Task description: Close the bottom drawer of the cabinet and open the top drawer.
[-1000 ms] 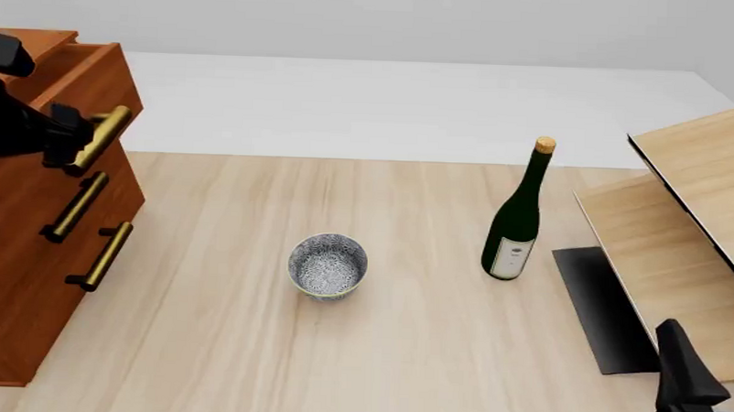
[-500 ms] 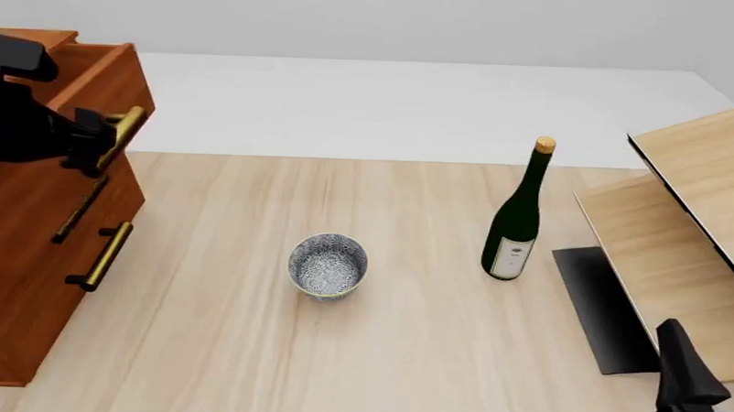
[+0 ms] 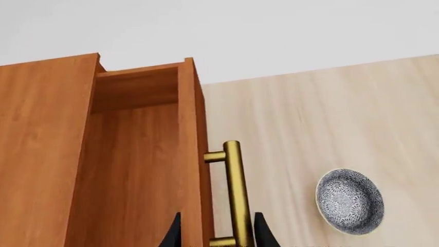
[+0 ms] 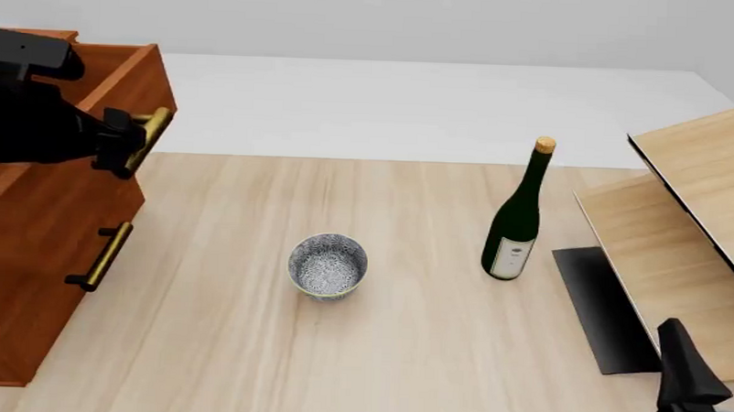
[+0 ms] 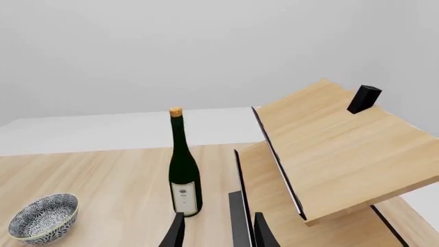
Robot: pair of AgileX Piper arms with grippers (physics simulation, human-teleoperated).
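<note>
— What is seen at the left of the front view?

— The cabinet (image 4: pixel 28 277), a reddish-brown wooden chest, is set at the table's (image 4: pixel 398 354) left edge. The top drawer (image 4: pixel 115 92) is drawn out toward the middle of the table, its hollow inside shown in the left wrist view. Its brass bar handle (image 4: pixel 150 130) is close to the left gripper (image 4: pixel 123 142), whose jaws are wide open. The bottom drawer (image 4: pixel 46 296) is seen pushed in, its own brass handle (image 4: pixel 99 254) standing clear of the front. The middle drawer is hidden under the top one.

— And further right?

— A patterned bowl (image 4: pixel 327 266) is placed near the table's middle, then a dark corked bottle (image 4: pixel 516 216), upright. Pale slanted boards (image 4: pixel 690 245) are found at the right edge. The right gripper (image 5: pixel 216 231) is held low near them; its fingers are parted and nothing is held between them.
</note>
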